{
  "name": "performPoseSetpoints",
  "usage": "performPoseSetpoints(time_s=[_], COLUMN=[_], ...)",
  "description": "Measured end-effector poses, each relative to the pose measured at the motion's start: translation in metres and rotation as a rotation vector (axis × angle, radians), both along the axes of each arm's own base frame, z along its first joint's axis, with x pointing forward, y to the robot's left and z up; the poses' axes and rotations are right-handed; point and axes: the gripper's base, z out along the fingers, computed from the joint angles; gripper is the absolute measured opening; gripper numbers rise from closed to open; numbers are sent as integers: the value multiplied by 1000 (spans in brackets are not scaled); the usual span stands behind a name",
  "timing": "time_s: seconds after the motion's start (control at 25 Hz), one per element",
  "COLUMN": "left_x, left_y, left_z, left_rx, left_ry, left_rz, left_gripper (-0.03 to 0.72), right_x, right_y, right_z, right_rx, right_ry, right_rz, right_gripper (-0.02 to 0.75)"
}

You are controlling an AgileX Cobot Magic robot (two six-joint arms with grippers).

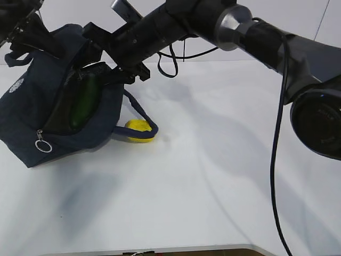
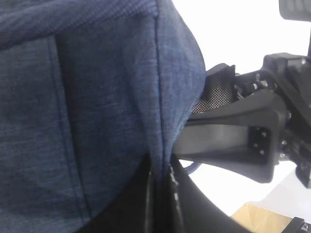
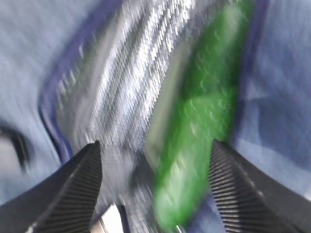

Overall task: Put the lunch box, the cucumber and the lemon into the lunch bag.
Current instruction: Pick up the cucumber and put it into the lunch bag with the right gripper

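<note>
The cucumber (image 1: 85, 104) stands steeply upright in the lunch bag (image 1: 32, 114), top tilted right, below the wide-open, empty right tool (image 3: 155, 187); the left tool pinches the bag's fabric.

White tabletop (image 1: 213, 176), pale wall (image 1: 277, 21) behind, perhaps cardboard (image 2: 260, 221) below

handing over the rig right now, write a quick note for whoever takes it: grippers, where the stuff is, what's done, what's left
Left gripper: shut on the lunch bag fabric, holding it up.
Right gripper: open at the bag's mouth, jaws either side of the cucumber, not gripping it.
Cucumber: inside the bag against the silvery lining.
Lemon: on the table by the bag, under a handle loop.
Lunch box: not visible; may be in the bag.
Left: bag the lemon, check the lunch box.
</note>
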Motion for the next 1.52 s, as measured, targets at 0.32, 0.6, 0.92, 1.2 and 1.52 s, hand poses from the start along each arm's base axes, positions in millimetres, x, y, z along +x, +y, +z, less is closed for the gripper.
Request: performPoseSetpoints(time_s=[0.32,0.6,0.92,1.2,1.52], left_x=[0,0,0,2,2], left_y=[0,0,4,21,27], left_z=[0,0,0,0,-1], left_rx=[6,7,7,0,10], left_ry=[0,2,3,3,4], left_rz=[-1,1,11,54,65], left_gripper=[-17,-17,-17,-17,-17], right_x=[-5,-8,-4,0,10], right_y=[-3,-12,-23,-34,-49], right_z=[-3,-7,29,46,40], right_rx=[-35,-110,-245,-344,-558], right_ry=[18,-7,-187,-279,-363], right_rz=[80,177,157,90,42], right_gripper=[546,546,546,545,545])
